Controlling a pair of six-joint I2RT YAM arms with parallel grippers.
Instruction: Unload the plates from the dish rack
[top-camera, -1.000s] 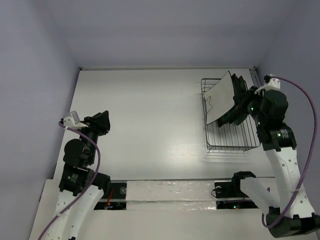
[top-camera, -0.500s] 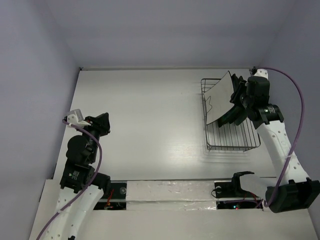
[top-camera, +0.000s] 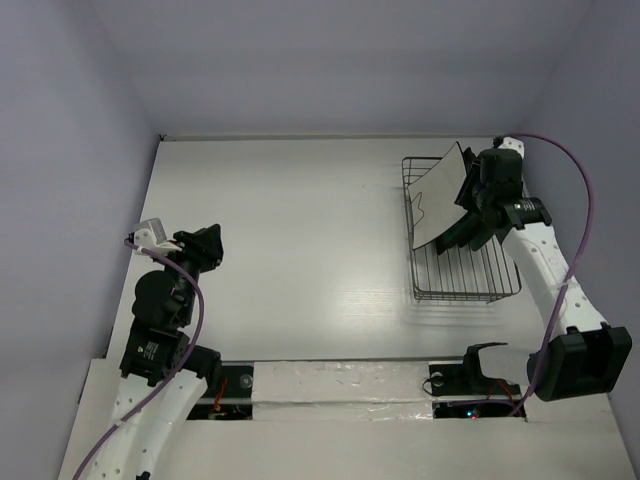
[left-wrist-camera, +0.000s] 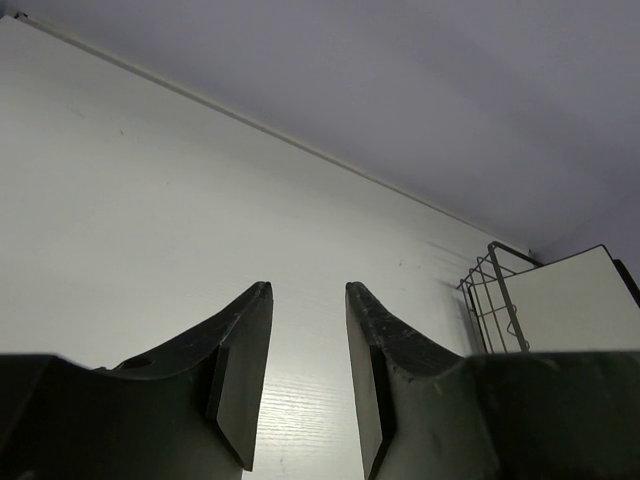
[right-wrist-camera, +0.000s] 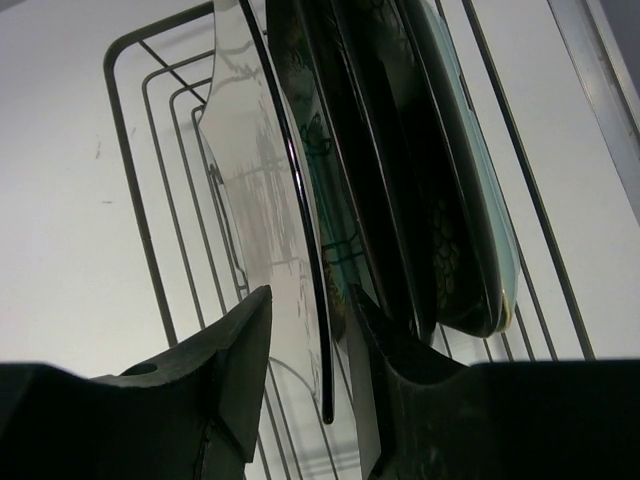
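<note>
The dish rack (top-camera: 466, 272) stands at the table's right, with the plates upright in it. The white square plate (top-camera: 438, 200) leans at the front, and darker plates stand behind it. My right gripper (top-camera: 468, 222) is open at the plates. In the right wrist view its fingers straddle the white plate (right-wrist-camera: 248, 150), whose thin dark edge runs between them without being clamped. Behind it stand a teal-centred plate (right-wrist-camera: 318, 140), a black plate (right-wrist-camera: 375, 150) and a mint-green plate (right-wrist-camera: 478, 220). My left gripper (top-camera: 208, 244) hangs open and empty at the left, far from the rack (left-wrist-camera: 492, 300).
The rack's wire floor (right-wrist-camera: 160, 230) and side bars (right-wrist-camera: 520, 170) close in around the plates. A metal rail (right-wrist-camera: 600, 70) runs along the table's right edge. Pale walls border the table at the back and on both sides.
The right arm has moved left, further over the rack, and its gripper has opened around the white plate's edge. The left gripper has shifted slightly.
</note>
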